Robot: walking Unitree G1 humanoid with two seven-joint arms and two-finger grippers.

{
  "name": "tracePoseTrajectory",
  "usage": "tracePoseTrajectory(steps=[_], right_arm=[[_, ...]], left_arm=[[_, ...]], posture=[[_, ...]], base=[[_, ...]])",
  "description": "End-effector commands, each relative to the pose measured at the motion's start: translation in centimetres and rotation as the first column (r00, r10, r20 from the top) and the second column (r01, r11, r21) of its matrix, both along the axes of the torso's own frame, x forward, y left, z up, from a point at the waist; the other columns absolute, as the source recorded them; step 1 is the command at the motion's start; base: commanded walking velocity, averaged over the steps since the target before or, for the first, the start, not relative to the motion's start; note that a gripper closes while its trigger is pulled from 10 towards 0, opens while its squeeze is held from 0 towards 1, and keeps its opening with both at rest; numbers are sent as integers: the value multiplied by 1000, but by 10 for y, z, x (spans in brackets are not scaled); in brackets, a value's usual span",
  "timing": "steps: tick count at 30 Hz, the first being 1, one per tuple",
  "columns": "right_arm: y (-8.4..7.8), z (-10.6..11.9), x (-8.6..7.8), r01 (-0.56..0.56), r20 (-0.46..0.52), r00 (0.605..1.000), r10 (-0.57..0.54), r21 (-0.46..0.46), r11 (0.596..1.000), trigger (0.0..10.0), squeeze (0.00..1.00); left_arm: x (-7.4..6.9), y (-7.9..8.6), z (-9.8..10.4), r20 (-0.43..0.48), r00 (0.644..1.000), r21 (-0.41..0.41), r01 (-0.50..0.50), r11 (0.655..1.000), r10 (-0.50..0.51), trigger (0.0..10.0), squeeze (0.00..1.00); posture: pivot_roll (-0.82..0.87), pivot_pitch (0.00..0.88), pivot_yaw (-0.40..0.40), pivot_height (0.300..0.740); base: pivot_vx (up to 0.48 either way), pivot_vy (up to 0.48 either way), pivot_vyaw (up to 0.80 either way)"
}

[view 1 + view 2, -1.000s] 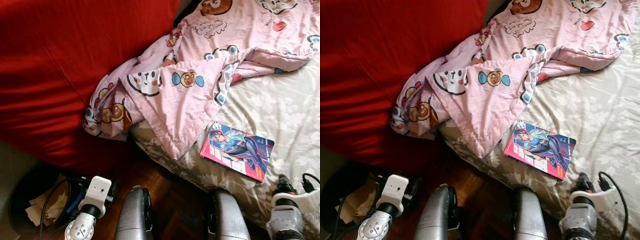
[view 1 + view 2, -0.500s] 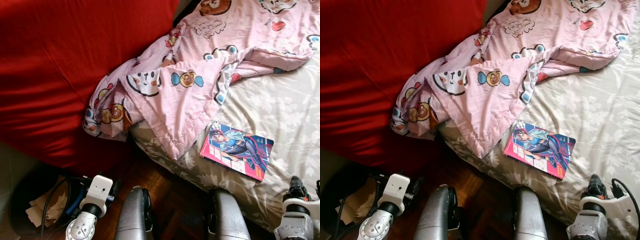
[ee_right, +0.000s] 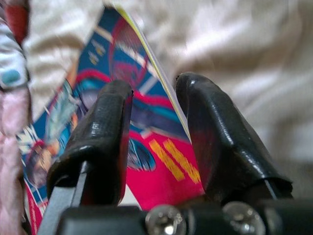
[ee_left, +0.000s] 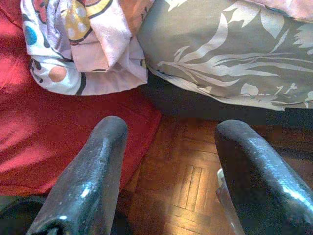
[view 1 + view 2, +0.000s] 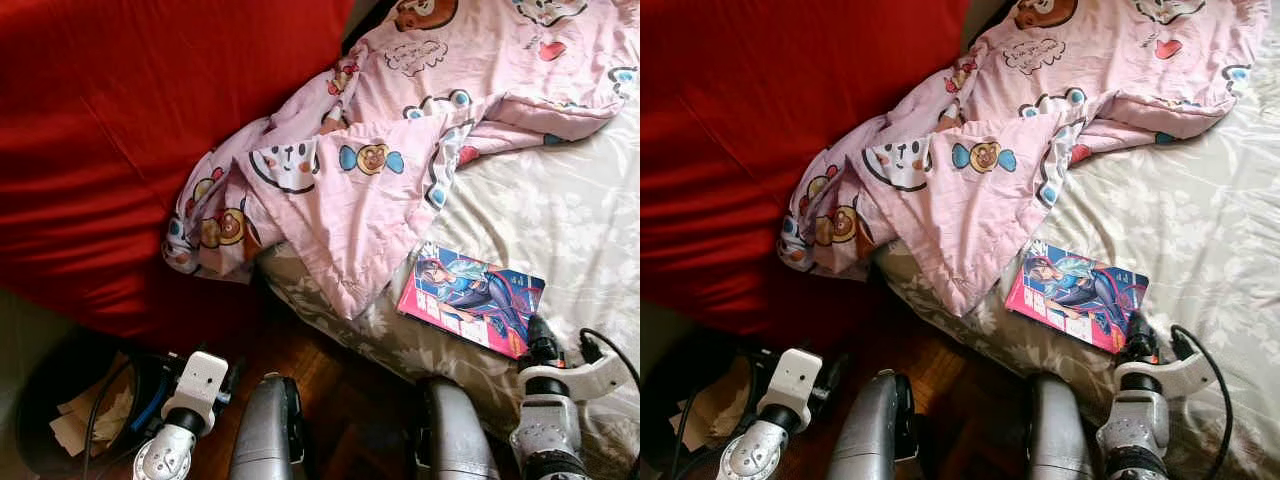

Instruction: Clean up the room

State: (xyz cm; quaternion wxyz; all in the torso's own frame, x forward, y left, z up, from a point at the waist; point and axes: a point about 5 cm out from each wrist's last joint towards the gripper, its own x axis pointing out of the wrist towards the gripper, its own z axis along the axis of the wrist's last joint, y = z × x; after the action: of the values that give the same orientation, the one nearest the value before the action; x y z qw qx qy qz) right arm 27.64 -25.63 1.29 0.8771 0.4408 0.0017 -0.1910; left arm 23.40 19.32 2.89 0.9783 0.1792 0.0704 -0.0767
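A comic book [image 5: 470, 295] with a pink and blue cover lies flat on the grey floral bed sheet [image 5: 560, 210], near the bed's front edge. My right gripper [image 5: 540, 338] is at the book's near right corner. In the right wrist view its two black fingers [image 3: 102, 127] stand a little apart, open, with the book's edge [image 3: 161, 78] running between them. My left gripper [image 4: 171, 132] hangs open over the parquet floor [image 4: 190, 171] by the bed's corner, holding nothing.
A crumpled pink cartoon blanket [image 5: 370, 170] covers the bed's left part and droops over its corner. A big red cushion [image 5: 120, 130] lies to the left. A dark bin [image 5: 60, 400] with paper scraps stands at the lower left.
My right gripper first dropped back to the lower right, then came forward and left up to the book's near corner. The left arm stayed put.
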Motion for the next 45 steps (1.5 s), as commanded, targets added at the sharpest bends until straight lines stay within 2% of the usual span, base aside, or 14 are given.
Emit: tracePoseTrajectory(steps=[1, 7, 19, 24, 29, 31, 37, 40, 45], right_arm=[[12, -13, -6, -40, -63, 997, 42, 36, 999, 10000, 0], [19, -18, -7, -51, -110, 992, 57, 49, 997, 10000, 0], [12, -23, -14, 2, -115, 993, 7, 78, 997, 10000, 0], [7, -28, -23, 42, -105, 994, -32, 95, 995, 10000, 0], [7, -31, -27, 35, -110, 994, -23, 105, 994, 10000, 0], [9, -33, -29, 11, -111, 994, 2, 116, 993, 10000, 0], [38, -50, -36, -139, -193, 965, 177, 197, 970, 10000, 0], [47, -53, -36, -157, -193, 959, 209, 254, 954, 10000, 0], [50, -54, -36, -145, -202, 957, 210, 293, 945, 10000, 0]], left_arm=[[-10, 7, -9, -45, 999, 38, -10, 999, 12, 10000, 0], [-10, 9, -8, -41, 999, 44, -12, 999, 14, 10000, 0], [-14, 10, -9, -46, 999, 58, -4, 998, 7, 10000, 0], [-16, 8, -9, -46, 999, 80, 21, 997, -18, 10000, 0], [-17, 8, -9, -48, 999, 82, 23, 996, -19, 10000, 0], [-17, 7, -9, -49, 999, 84, 24, 996, -20, 10000, 0], [-17, 5, -9, -45, 998, 109, 51, 993, -46, 10000, 0], [-17, 6, -7, -40, 998, 119, 49, 992, -44, 10000, 0], [-17, 7, -7, -37, 998, 125, 46, 991, -42, 10000, 0]], posture=[[19, 281, 158, 605], [35, 285, 161, 605], [39, 298, 163, 605], [42, 303, 164, 605], [40, 306, 163, 605], [41, 306, 163, 605], [49, 307, 166, 605], [61, 306, 169, 605], [71, 305, 172, 605]], base=[[0, 0, 0], [0, 0, 0], [0, 0, 0], [0, 0, 0], [0, 0, 0], [0, 0, 0], [0, 0, 0], [0, 0, 0], [0, 0, 0]])
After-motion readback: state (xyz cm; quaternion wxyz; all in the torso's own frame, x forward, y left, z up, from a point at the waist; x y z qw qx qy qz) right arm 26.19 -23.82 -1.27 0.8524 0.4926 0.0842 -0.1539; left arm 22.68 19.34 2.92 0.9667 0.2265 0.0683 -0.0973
